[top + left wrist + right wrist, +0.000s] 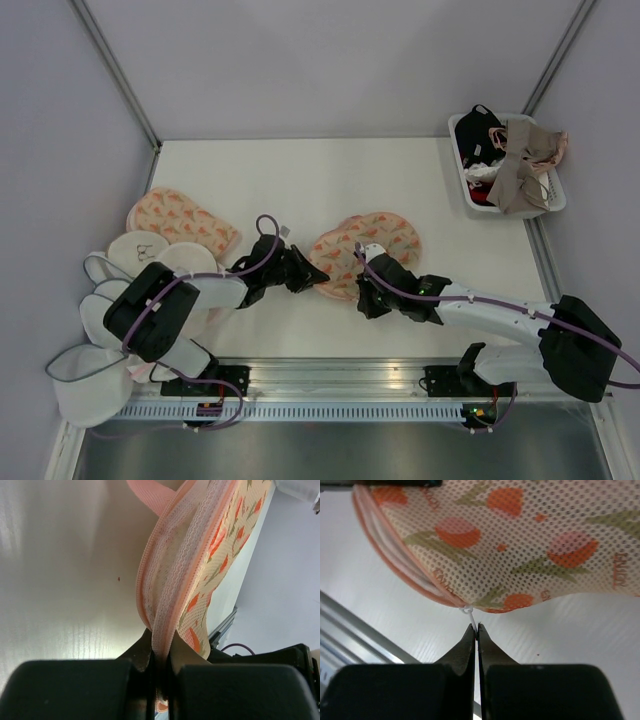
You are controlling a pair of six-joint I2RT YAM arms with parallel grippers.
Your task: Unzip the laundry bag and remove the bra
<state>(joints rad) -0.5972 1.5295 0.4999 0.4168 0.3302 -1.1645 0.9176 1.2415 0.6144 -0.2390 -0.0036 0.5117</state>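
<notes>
The peach laundry bag (368, 248) with the orange-red print lies on the table between my two grippers. My left gripper (304, 272) is shut on its pink edge trim (165, 615) at the bag's left end. My right gripper (368, 296) is at the bag's near edge. It is shut on the small white zipper pull (472, 616), which hangs from the bag's seam (420, 587). The zip looks open along that seam. The pink bra is not in view.
A second peach printed pouch (180, 222) and several round white mesh pouches (140, 256) lie at the left. A white basket (556, 197) with black and beige garments stands at the back right. The arm rail (330, 376) runs along the near edge.
</notes>
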